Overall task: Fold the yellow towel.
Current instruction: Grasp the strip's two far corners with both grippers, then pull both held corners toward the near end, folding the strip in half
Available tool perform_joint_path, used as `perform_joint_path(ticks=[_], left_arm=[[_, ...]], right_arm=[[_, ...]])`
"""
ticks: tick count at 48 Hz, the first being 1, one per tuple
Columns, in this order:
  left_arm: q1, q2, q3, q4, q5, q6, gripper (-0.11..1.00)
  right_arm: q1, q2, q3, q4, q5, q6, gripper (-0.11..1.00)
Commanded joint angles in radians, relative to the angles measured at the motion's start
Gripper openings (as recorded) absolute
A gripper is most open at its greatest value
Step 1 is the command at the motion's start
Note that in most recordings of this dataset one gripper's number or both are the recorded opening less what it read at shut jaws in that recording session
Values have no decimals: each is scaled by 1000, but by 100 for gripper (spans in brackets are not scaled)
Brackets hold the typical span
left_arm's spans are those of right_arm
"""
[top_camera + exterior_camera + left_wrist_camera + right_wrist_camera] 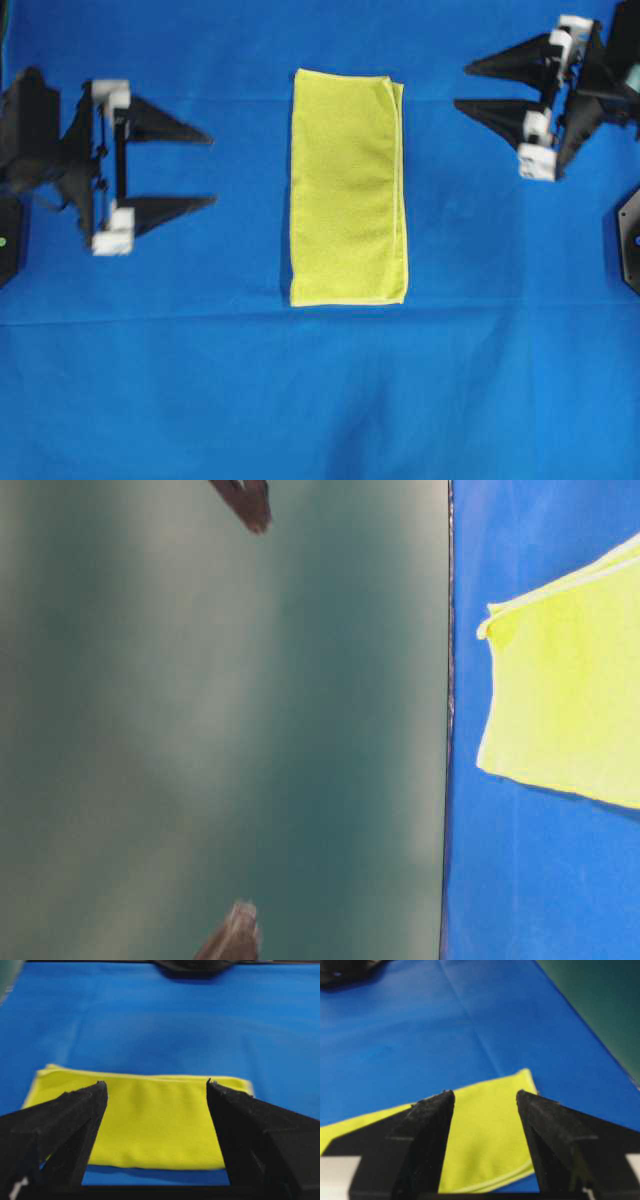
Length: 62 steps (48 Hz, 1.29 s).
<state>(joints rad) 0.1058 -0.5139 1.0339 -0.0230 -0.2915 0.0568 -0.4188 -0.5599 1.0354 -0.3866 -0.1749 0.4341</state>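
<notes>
The yellow towel [348, 187] lies flat on the blue cloth at the centre, folded in half into a tall narrow rectangle, with its stitched hems stacked along the right side. It also shows in the table-level view [570, 690], the left wrist view [150, 1120] and the right wrist view [485, 1135]. My left gripper [212, 168] is open and empty, well left of the towel. My right gripper [462, 87] is open and empty, right of the towel's far corner. Neither touches the towel.
The large blue cloth [320, 390] covers the whole table. A black arm base [630, 240] sits at the right edge and another [10, 240] at the left edge. In the table-level view a green wall [220, 720] lies beyond the table edge.
</notes>
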Motion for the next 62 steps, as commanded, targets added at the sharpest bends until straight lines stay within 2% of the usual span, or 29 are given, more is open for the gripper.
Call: perform_joint_path(ticks=[1, 6, 13, 21, 34, 47, 50, 52, 55, 60, 62], left_arm=[[54, 64, -58, 2, -11, 6, 77], [112, 170, -114, 2, -9, 17, 77], [198, 353, -199, 0, -12, 15, 77], [250, 549, -296, 2, -21, 14, 77], [310, 781, -433, 0, -26, 14, 77], [339, 881, -468, 0, -43, 12, 75], [341, 881, -465, 2, -41, 12, 70], [341, 879, -462, 2, -41, 17, 65], [341, 877, -457, 2, -41, 21, 52], [337, 877, -457, 2, -41, 35, 25], [334, 877, -457, 2, -41, 49, 16]], right_arm=[[-31, 69, -58, 5, 25, 3, 58], [-64, 198, -123, 3, 80, 2, 58], [-72, 351, -216, -2, 149, -6, 58], [-75, 500, -295, -3, 186, -6, 58], [-92, 655, -344, -3, 187, -6, 58], [-107, 723, -350, -2, 187, -2, 57], [-107, 723, -348, -2, 187, -2, 55], [-106, 723, -347, -2, 187, -2, 50], [-103, 721, -345, -2, 187, -2, 36], [-95, 723, -345, -2, 187, 2, 7], [-95, 721, -345, 2, 187, 3, 5]])
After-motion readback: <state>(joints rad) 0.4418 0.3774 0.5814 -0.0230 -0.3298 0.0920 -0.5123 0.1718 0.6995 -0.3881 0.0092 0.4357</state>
